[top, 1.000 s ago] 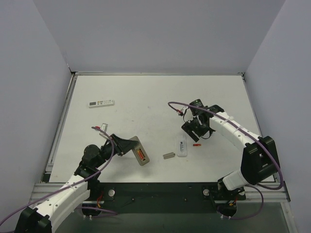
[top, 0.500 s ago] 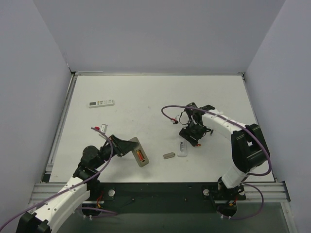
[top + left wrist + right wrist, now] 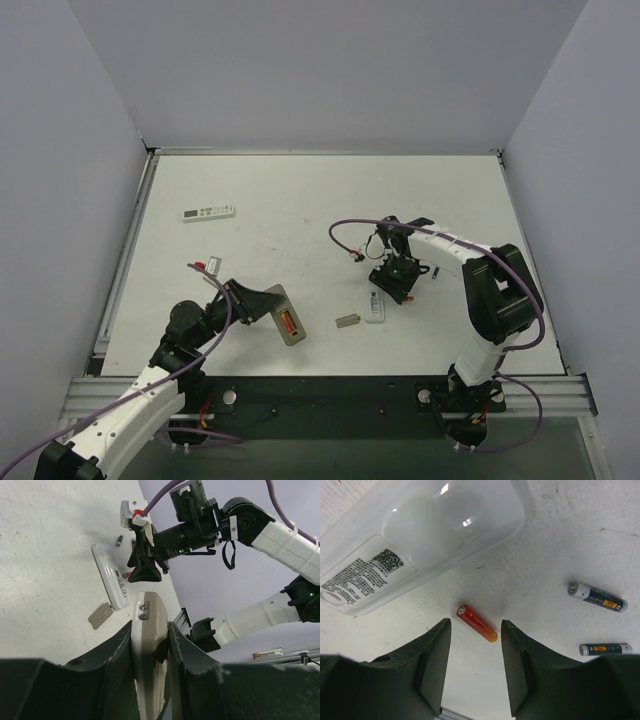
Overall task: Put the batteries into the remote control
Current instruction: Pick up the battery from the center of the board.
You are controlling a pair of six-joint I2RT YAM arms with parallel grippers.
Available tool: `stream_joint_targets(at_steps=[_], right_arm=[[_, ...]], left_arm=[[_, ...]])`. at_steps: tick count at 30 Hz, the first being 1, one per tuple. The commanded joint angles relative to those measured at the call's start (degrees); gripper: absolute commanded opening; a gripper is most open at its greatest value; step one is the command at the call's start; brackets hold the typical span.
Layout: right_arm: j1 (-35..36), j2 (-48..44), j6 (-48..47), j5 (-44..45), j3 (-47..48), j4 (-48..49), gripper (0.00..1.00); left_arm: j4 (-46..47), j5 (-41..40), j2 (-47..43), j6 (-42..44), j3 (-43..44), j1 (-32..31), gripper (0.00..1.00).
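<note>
Clamps the grey-beige remote control (image 3: pixel 288 318) in the left gripper (image 3: pixel 258 301) at lower left, over a scuffed white tabletop (image 3: pixel 300 190) boxed by lilac walls (image 3: pixel 320 70). Straddles a red-orange battery (image 3: pixel 477 623) with the right gripper (image 3: pixel 474 630) closing around it, just below the clear plastic case (image 3: pixel 420 535), two dark batteries (image 3: pixel 597 597) at right.

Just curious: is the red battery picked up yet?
No: the red battery lies flat on the table, untouched, inside the open right gripper.

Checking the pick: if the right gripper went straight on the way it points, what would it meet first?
The right gripper would likely meet the red-orange battery first, lying on the table between its open jaws.
</note>
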Motion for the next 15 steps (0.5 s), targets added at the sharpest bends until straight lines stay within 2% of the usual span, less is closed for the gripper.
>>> stream_joint_targets(at_steps=[1,10,15], right_arm=[[0.1,1.6,-0.7,0.9,0.0,-1.4,0.4],[0.4,4.2,-0.1,1.3,0.2,-0.8,0.3],[0.9,3.7,2.3,1.6,1.2,-1.1,0.08]], left_arm=[[1.1,0.4,-1.1,0.6,0.2,0.3,0.0],[-0.1,0.0,-1.9,0.7,0.2,0.3,0.0],[-0.1,-0.5,-1.7,0.5,0.2,0.3,0.0]])
